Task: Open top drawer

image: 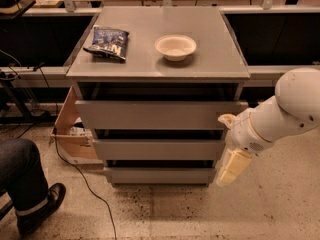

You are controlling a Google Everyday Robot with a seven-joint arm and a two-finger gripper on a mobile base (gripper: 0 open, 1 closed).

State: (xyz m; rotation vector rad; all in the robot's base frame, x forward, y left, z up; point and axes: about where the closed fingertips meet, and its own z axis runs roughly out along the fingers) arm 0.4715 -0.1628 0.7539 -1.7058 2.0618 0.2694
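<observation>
Status: top drawer (160,115) reads as shut or very nearly; its flat grey front sits in line under the table (150,66) edge, with a dark gap above it. No sign that it is pulled out. Judged progress: approach only, the opening itself not yet begun

Gripper (232,167): hangs pointing down toward the floor at the right front corner of the table, on the end of the white arm (280,114). It touches nothing that I can see. Open or closed: open

Positions relative to gripper:
- top drawer: up and to the left, its right end near the wrist, well above the tip
- middle drawer (157,149): left, at about gripper height
- bottom drawer (159,175): left, level with the tip
- bowl (175,47) and blue bag (106,42): far up-left on the table

Left to do, as I judge it: raise the gripper to the top front, find purchase on the handle-less panel, likely at its upper edge or the gap, then pull straight out. All 3 steps outstanding
</observation>
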